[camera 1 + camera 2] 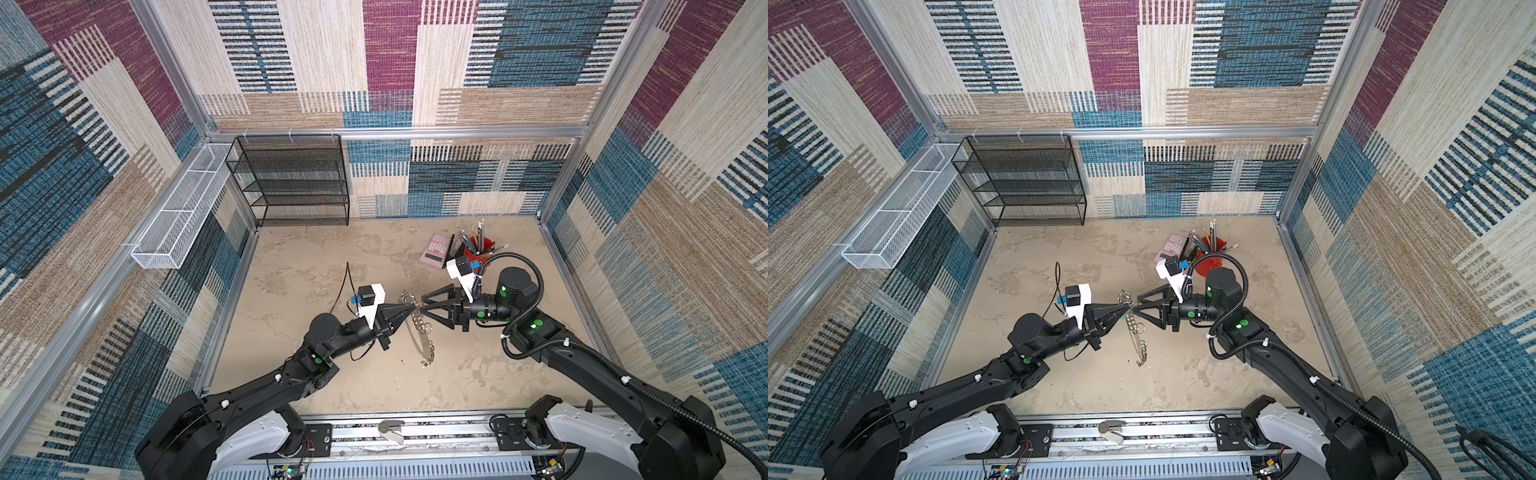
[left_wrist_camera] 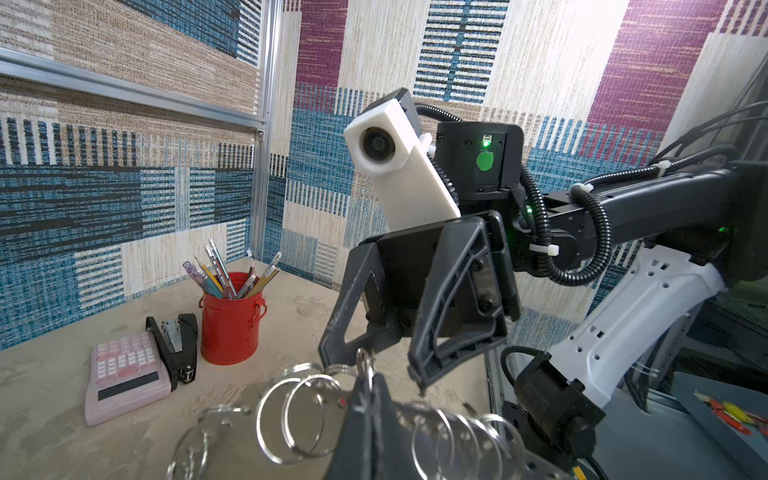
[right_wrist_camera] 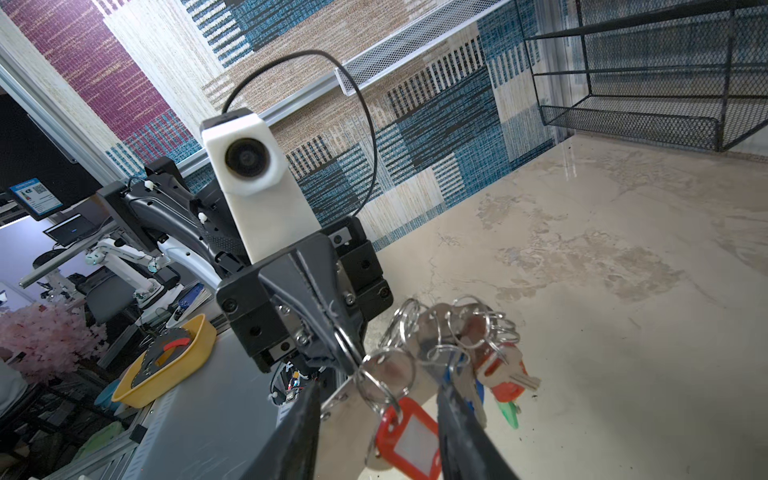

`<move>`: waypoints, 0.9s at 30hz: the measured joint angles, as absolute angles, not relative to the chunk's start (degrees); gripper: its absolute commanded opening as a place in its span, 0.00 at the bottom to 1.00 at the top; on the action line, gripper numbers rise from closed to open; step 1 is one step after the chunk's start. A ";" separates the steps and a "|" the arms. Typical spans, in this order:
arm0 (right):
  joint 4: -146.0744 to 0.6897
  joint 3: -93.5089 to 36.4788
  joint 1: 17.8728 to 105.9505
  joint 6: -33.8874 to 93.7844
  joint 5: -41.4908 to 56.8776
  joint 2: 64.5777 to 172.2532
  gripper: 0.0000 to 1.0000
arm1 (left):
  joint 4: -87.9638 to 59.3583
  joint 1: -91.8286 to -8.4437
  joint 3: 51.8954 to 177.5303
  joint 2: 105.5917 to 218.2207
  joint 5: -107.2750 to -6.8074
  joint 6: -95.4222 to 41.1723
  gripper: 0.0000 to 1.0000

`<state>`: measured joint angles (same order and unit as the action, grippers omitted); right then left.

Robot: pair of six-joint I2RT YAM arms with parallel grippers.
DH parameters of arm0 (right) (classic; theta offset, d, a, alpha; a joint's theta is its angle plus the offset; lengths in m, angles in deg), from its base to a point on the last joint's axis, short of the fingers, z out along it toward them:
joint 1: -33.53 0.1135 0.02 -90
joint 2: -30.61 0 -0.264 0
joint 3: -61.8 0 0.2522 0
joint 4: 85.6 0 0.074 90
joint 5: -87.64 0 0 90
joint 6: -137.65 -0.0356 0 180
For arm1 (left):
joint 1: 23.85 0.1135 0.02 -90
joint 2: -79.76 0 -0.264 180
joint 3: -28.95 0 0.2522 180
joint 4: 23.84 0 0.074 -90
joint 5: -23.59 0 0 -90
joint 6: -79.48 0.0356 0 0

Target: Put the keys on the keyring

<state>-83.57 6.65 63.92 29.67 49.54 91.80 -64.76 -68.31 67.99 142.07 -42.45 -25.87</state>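
Observation:
The keyring (image 1: 417, 336), a grey band edged with silver split rings, hangs in the air over the middle of the table, also in the other top view (image 1: 1136, 337). My left gripper (image 1: 414, 309) (image 1: 1128, 308) is shut on one of its split rings (image 2: 365, 368). My right gripper (image 1: 422, 304) (image 3: 376, 395) faces it tip to tip and is open. Between its jaws hangs a key with a red tag (image 3: 409, 440) on a ring, gripped by neither finger. More keys with blue, red and green tags (image 3: 503, 386) hang from rings further along the band.
A red cup of pencils (image 1: 478, 253), a pink calculator (image 1: 436, 249) and a black stapler (image 2: 176, 349) stand at the back right. A black mesh shelf (image 1: 291, 178) is at the back left, and a white wire basket (image 1: 183, 208) hangs on the left wall.

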 measured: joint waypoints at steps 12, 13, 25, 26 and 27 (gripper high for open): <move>-85.93 5.89 63.40 29.45 52.16 93.40 0.20 | -70.40 -66.22 67.99 145.67 -37.48 -28.36 0.00; -86.06 5.89 63.40 29.43 52.29 93.51 0.19 | -70.83 -66.06 68.01 145.91 -37.46 -28.61 0.00; -87.66 5.93 63.22 28.56 55.09 95.15 0.12 | -72.82 -65.21 68.12 147.82 -34.75 -30.05 0.00; -87.90 5.93 63.20 28.38 55.18 95.32 0.11 | -72.91 -65.19 68.12 147.88 -34.77 -30.05 0.00; -88.31 5.95 63.20 28.40 55.55 95.54 0.09 | -73.00 -65.12 68.12 147.99 -34.77 -30.07 0.00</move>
<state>-88.31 5.95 63.20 28.40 55.55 95.54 -73.00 -65.12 68.12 147.99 -34.77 -30.07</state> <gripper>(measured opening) 0.110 0.048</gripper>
